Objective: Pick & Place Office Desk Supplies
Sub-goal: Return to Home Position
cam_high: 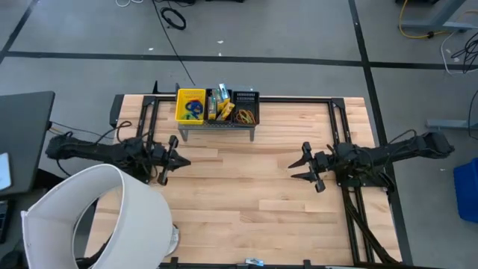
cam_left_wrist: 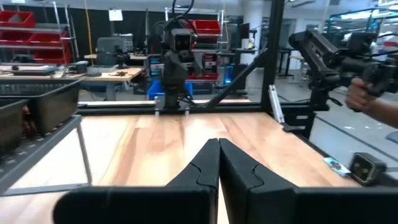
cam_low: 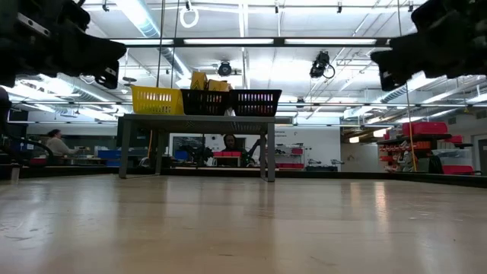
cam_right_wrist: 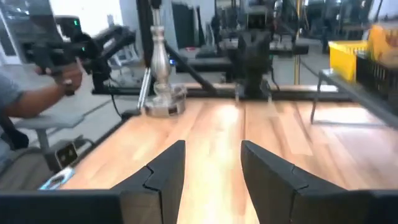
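Note:
The supplies sit in three small baskets on a grey stand (cam_high: pixel 216 128) at the table's far edge. A yellow basket (cam_high: pixel 190 104) holds something blue. The middle black basket holds yellow-and-green crayon boxes (cam_high: pixel 219 104). The right black basket (cam_high: pixel 246 107) holds orange and tan elastic loops (cam_high: pixel 245 116). My left gripper (cam_high: pixel 184 158) hovers shut over the table's left middle, and its fingers meet in the left wrist view (cam_left_wrist: pixel 218 144). My right gripper (cam_high: pixel 296 166) hovers open over the right middle (cam_right_wrist: pixel 212 147). Both point toward the table's centre and hold nothing. A small blue-and-white packet can be made out at the table's near edge.
A big white cylinder (cam_high: pixel 97 220) fills the table's near left corner, beside a lamp base (cam_high: pixel 173 239). The stand and baskets show far off in the low view (cam_low: pixel 204 101). A person's hand (cam_left_wrist: pixel 364 93) holds a device beyond the table. Bare wood lies between the grippers.

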{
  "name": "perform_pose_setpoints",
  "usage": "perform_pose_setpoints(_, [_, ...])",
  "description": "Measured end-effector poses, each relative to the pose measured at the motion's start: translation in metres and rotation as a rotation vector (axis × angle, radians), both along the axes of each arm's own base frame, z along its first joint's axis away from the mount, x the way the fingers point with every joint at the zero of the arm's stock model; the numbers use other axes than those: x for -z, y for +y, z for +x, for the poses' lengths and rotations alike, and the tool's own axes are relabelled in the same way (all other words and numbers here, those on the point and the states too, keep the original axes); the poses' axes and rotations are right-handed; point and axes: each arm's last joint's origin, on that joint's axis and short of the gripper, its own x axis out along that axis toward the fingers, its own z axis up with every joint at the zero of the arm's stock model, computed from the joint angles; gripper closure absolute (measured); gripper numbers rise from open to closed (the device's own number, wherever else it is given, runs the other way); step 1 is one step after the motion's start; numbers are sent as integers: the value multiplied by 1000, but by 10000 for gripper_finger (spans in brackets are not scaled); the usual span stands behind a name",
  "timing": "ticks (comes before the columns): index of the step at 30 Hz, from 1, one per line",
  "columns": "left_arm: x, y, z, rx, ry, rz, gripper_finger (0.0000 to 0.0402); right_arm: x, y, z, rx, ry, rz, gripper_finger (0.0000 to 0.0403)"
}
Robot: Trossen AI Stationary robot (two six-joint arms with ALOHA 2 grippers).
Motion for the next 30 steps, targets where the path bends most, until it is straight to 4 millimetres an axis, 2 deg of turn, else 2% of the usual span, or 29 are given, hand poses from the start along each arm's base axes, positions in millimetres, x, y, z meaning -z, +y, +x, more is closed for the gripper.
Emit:
perform_pose_setpoints(5, [0,8,1,10,-2,16,393,3,-5,-9,-37,53,-5,238])
perform_pose_setpoints(10, [3,15,1,-24,30,8,393,6,-10,-17,-1,97,-15,238])
perform_pose_setpoints(16, [3,19,1,-42,34,-19,393,-6,-11,-23,-35,-50,-70,238])
perform_pose_setpoints(19, [3,19,1,-44,34,-22,393,5,-11,-25,-36,-134,-79,238])
perform_pose_setpoints(30, [3,19,1,-54,31,-17,393,19,-16,-24,78,27,-54,238])
